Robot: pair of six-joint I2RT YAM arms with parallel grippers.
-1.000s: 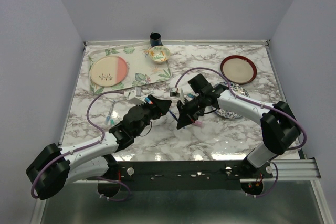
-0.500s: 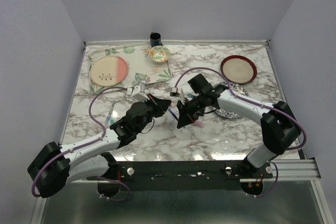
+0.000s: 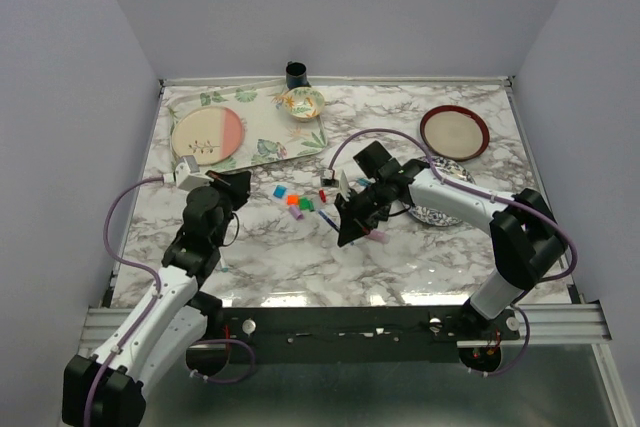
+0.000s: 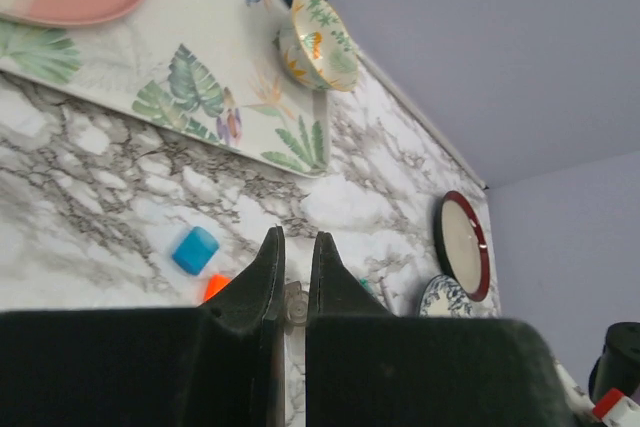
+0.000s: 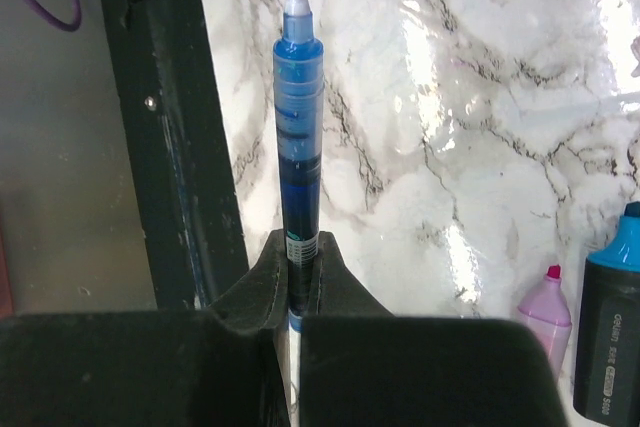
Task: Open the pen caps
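At the table's left side, the left gripper (image 3: 238, 184) now stands well apart from the right gripper (image 3: 350, 225). One second ago the two met almost tip to tip over the middle of the marble table (image 3: 300, 262). The left arm has since swung back toward its own side.

Left claw: clenched. In the left wrist view, its jaws pinch a small translucent piece (image 4: 292, 303). This is judged to be the cap drawn off the pen, but the piece is too small to confirm.

Right claw: clenched on the blue pen (image 5: 298, 147), grasping the barrel near its rear end.

The pen tip is bare, so this pen counts as opened. The expected next step is to set the piece down.

Pen orientation: the long axis runs crosswise to the right fingers. The bare tip points away from the wrist, toward the left side of the table. The pen is held above the surface, not resting on it.

Loose caps lie on the marble between the two arms: a blue cap (image 3: 279, 190), an orange cap (image 3: 293, 199) and a green cap (image 3: 306, 204), close together.
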